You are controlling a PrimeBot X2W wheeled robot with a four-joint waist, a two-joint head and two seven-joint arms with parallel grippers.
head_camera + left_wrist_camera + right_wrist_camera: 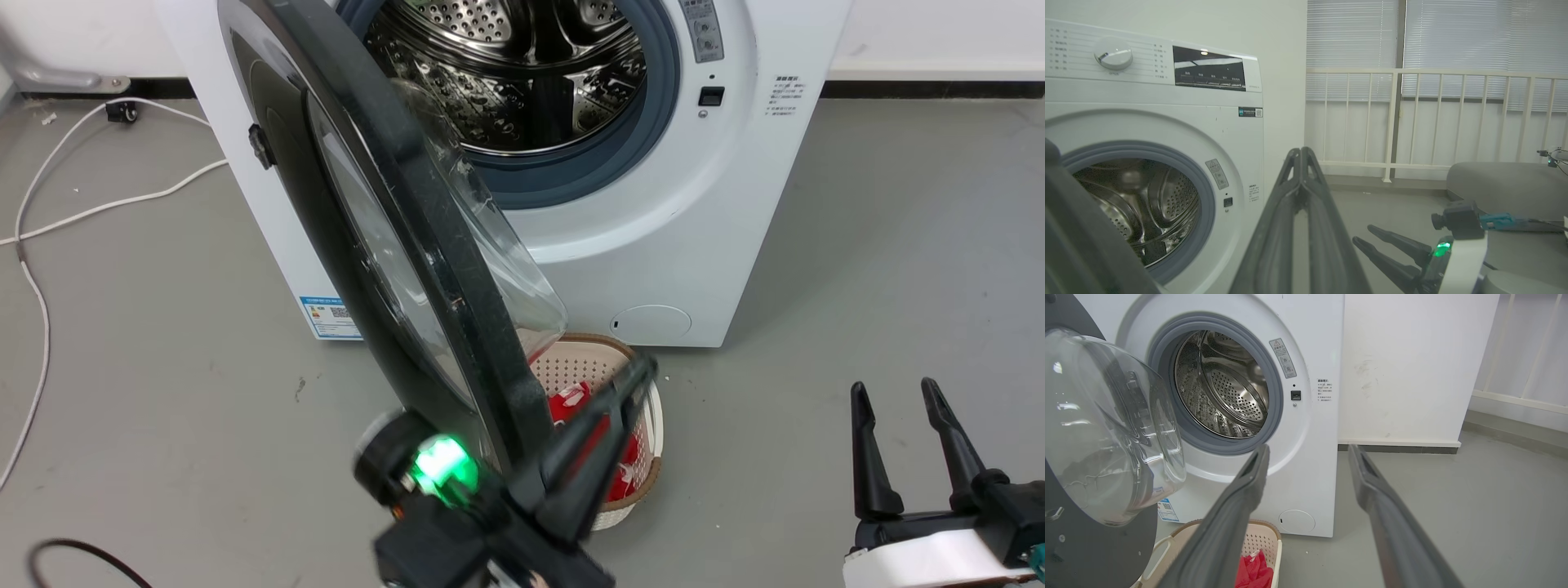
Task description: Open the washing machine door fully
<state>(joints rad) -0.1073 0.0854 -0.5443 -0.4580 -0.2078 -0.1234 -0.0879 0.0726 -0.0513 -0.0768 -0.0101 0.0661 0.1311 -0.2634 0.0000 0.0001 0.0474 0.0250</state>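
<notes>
Found door [457,269] standing about square to washer [653,245], hinged at washer's left as faced, drum [522,73] bare to view; judged not yet fully open. Saw left gripper [641,371] pressed together on nothing, high before washer and close by door's inner rim; could not tell whether touching. Saw right gripper [894,388] spread apart and idle, well off washer's right front. Noted basket [624,510] with red cloth [627,474] on floor just before washer, under door's lower edge. Judged risks: slipping off glossy rim mid-push and letting door drift back toward washer; dipping low and knocking basket; forcing past hinge stop.
</notes>
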